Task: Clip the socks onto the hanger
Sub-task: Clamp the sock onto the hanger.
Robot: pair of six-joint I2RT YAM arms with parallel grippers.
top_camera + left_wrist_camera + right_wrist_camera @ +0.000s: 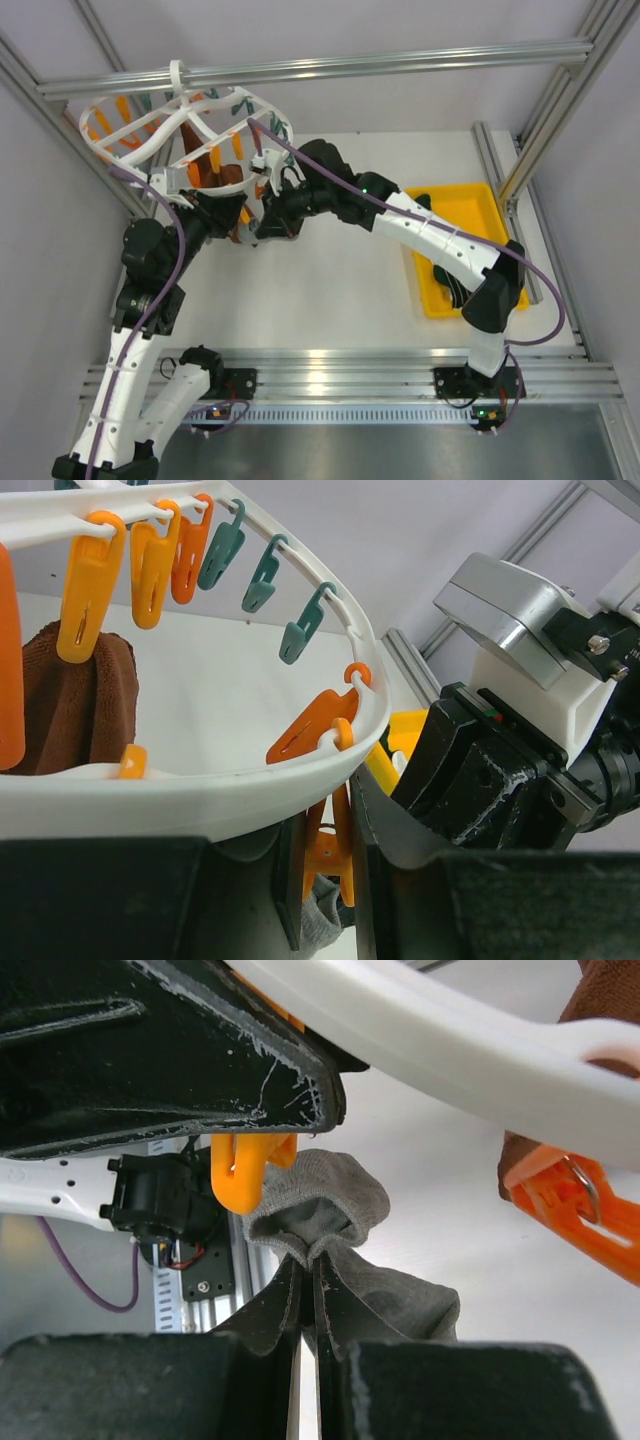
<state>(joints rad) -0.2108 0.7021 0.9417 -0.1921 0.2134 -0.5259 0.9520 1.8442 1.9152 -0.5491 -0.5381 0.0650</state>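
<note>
Sock-clipping, part done: brown sock (70, 710) hangs on hanger (200, 800); grey sock (330, 1210) pinched in right end effector (308, 1270) just under orange clip (325, 860), apparently squeezed by left end effector (323, 890); further socks (445, 272) remain in yellow tray (470, 210).

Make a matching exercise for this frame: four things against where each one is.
1 grey sock
2 brown sock
3 tray
4 clip beside grey sock

A on table, right side
B hanging from hanger
C pinched in right claw
D between left claw fingers

Pairs: 1-C, 2-B, 3-A, 4-D
</note>
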